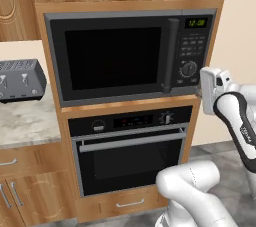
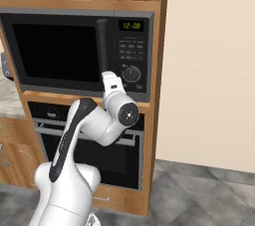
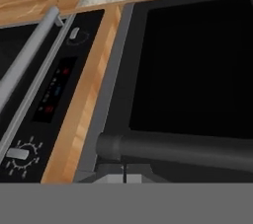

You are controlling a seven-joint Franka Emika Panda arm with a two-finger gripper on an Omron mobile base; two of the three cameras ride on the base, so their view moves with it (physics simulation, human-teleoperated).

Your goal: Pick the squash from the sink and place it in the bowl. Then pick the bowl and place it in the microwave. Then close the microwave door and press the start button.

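Note:
The microwave [image 1: 56,21] [image 2: 74,18] sits built into the wooden column, and its microwave door [image 1: 112,58] [image 3: 197,65] is closed with nothing visible through the black window. The vertical bar handle [image 1: 171,53] [image 3: 188,150] lies right in front of my gripper [image 3: 124,174], whose fingertips are pressed together with nothing between them. My gripper [image 1: 198,90] is at the microwave's lower right corner, below the dial [image 1: 188,68] [image 2: 131,74] and the green clock [image 1: 196,22]. The squash, the bowl and the sink are out of view.
An oven [image 1: 130,146] with a horizontal handle [image 3: 29,55] sits directly under the microwave. A grey toaster [image 1: 20,78] stands on the marble counter [image 1: 25,121] to the left. A beige wall [image 2: 209,70] bounds the column on the right.

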